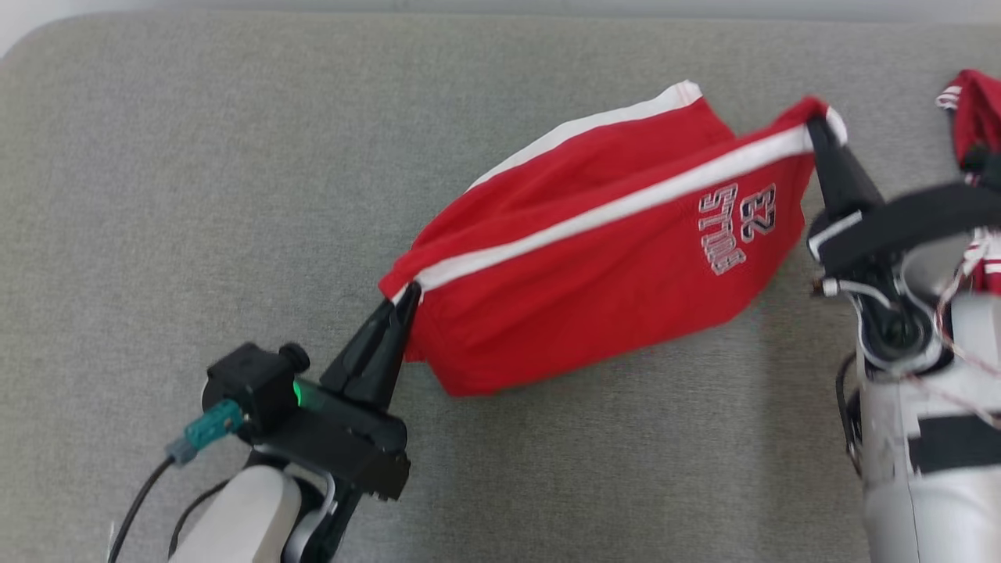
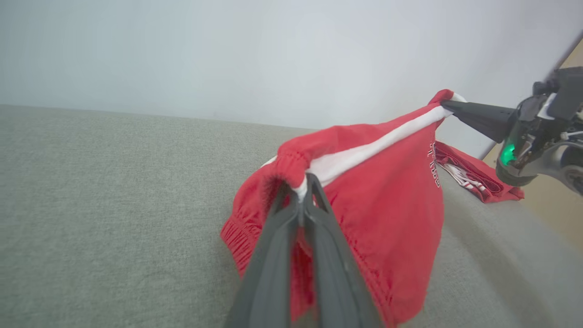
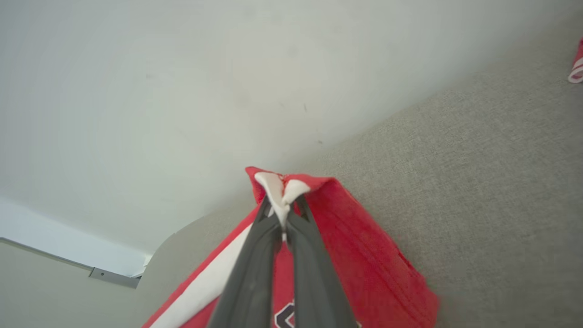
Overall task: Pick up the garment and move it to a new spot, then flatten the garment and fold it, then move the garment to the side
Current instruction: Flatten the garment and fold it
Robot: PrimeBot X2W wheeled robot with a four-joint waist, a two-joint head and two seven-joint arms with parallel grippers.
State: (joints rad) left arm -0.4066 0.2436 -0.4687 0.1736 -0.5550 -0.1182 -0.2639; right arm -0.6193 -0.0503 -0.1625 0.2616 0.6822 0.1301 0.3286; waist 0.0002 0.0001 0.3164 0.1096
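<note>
The red shorts [image 1: 594,297] are being held stretched for flattening, left tool [image 1: 405,299] and right tool [image 1: 818,129] clamped on opposite ends.

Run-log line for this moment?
left gripper: shut on red shorts | right gripper: shut on red shorts | red shorts: stretched between them over grey cushion

The shorts [image 1: 594,297] stretch between the two hands over the middle of the desk [image 1: 195,195]: the left hand [image 1: 400,301] pinches the near left corner, the right hand [image 1: 817,125] the far right corner. Another garment [image 1: 977,105] lies on the desk, right of the right hand. A wall [image 2: 227,54] stands behind the desk.
</note>
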